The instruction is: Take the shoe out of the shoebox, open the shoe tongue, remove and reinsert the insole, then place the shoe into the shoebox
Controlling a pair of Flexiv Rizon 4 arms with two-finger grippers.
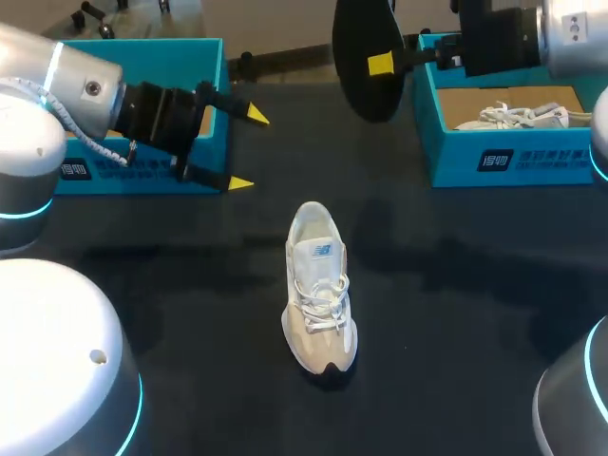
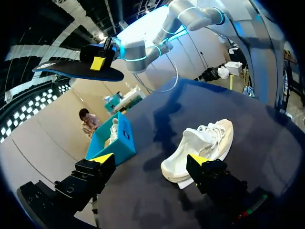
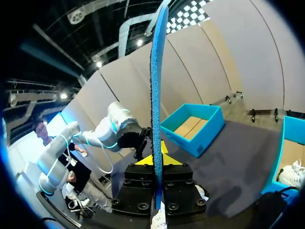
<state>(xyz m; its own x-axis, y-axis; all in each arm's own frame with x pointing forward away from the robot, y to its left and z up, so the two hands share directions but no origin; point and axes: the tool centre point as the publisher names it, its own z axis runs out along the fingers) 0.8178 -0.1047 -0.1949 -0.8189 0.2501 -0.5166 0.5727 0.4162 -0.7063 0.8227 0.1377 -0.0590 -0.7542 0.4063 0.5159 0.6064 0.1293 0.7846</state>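
Dark tabletop [image 1: 456, 285] with a teal shoebox at each far corner and a pale shoe [image 1: 320, 290] standing upright on its sole near the middle, toe toward the robot and heel toward the boxes, well apart from both. The right gripper [image 1: 376, 65] is raised above the far side of the table, between the boxes, and is closed on the dark insole [image 1: 366, 43]. It pinches the insole across its thin faces near one end, so that the insole stands on edge and rises from the fingers, clear of the table and of the shoe. This hold probably leaves the free end available to be steered back into the shoe's mouth. Removal of the insole thus appears complete and reinsertion has not begun. The left gripper [image 1: 247, 149] hangs just in front of the left shoebox [image 1: 142, 176], its fingers spread wide and empty. It is plausibly parked there to steady the shoe when needed. The shoe lies near this gripper, ahead of its fingers and off toward one of them, touching neither. From the right gripper the shoe is well apart, below it and nearer the robot. The right shoebox [image 1: 513, 157] contains a second shoe [image 1: 518, 116]. Laces on the central shoe look loose, but how far the tongue is lifted cannot be judged.
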